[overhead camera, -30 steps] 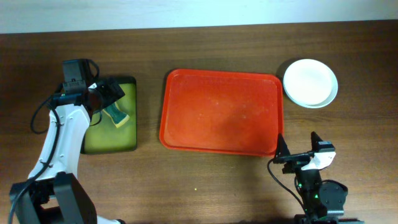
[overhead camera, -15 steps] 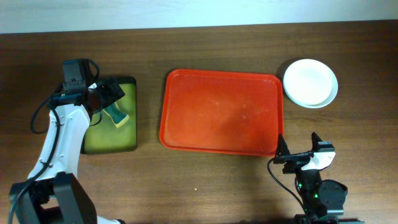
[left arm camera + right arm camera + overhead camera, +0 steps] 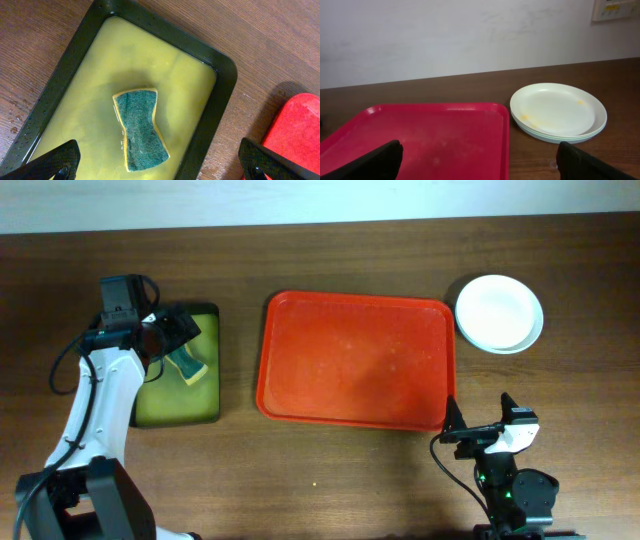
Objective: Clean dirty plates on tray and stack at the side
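The red tray [image 3: 300,390] lies in the middle of the table with nothing on it; it also shows in the right wrist view [image 3: 420,135]. The plates [image 3: 499,312] are stacked to the right of the tray; in the right wrist view the stack [image 3: 559,111] has a white plate on top with small yellow smears. My left gripper [image 3: 160,162] is open and empty above the small black tray, over a green-and-yellow sponge [image 3: 141,128]. My right gripper [image 3: 480,160] is open and empty, well above the table at the tray's near right corner.
A small black-rimmed tray [image 3: 208,405] with yellow-green liquid sits left of the red tray; it also shows in the left wrist view [image 3: 220,95]. The sponge [image 3: 188,366] lies in it. A pale wall rises behind the table.
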Available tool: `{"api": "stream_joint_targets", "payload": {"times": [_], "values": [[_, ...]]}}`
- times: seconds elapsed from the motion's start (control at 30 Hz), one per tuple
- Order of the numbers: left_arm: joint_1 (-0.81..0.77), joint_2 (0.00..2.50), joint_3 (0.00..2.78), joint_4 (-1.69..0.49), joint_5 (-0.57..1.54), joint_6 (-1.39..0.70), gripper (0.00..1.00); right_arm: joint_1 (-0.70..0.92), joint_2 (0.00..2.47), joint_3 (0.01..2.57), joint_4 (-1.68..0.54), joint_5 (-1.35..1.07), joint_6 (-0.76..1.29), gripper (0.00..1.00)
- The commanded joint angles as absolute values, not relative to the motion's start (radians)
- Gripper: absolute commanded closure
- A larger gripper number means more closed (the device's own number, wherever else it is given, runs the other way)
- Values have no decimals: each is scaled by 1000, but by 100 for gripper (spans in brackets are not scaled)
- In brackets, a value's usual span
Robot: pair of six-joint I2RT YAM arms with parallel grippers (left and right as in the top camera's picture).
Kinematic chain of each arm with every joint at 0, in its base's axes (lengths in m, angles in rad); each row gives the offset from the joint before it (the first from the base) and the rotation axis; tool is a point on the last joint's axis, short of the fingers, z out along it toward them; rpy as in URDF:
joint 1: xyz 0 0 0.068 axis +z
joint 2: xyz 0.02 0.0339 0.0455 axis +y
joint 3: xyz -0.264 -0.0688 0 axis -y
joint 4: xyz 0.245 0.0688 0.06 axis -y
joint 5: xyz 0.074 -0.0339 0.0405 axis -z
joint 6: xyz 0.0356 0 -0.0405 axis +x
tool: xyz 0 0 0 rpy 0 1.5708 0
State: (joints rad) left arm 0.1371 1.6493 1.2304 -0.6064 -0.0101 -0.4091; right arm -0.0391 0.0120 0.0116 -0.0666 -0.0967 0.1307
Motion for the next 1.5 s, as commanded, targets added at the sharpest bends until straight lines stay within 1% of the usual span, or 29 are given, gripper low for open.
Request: {"api": "stream_joint_targets", "payload": {"times": [0.0,0.07,0.2,0.33,0.43,0.53,0.63,0.7,0.8,0.97,1.1,1.17,1.3,1.4,1.47], "values": [[141,1640,1233,-621,-27,-406,1,-33,3,6,-72,-89,128,1],[140,1608,1233,-670,-98,-406,1,-33,3,6,-72,-89,128,1],[136,1481,1209,-723,-102,-376,1,-33,3,6,-71,-89,128,2],[86,1248,1108,-709,-102,-306,1,-33,3,6,-72,-89,128,1],[72,954,911,-628,-102,-288,1,-33,3,6,-72,-89,128,1],[72,717,747,-612,-91,-239,1,-33,3,6,-72,-89,128,1],[72,583,655,-594,-7,-182,1,-33,3,6,-72,-89,128,1],[72,506,583,-528,44,-176,1,-33,3,6,-72,-89,128,1],[72,345,432,-402,46,-176,1,-33,3,6,-72,-89,128,1],[72,130,203,-269,46,-177,1,-33,3,6,-72,-89,128,1],[72,7,92,-210,46,-177,1,-33,3,6,-72,-89,128,1],[69,5,68,-171,45,-176,1,-33,3,6,-72,-89,128,1],[41,5,8,0,39,-138,1,-33,3,6,-72,-89,128,1],[15,5,9,-11,37,18,1,-33,3,6,-72,-89,128,1],[16,5,9,-91,-20,58,1,-33,3,6,-71,-89,128,1]]}}
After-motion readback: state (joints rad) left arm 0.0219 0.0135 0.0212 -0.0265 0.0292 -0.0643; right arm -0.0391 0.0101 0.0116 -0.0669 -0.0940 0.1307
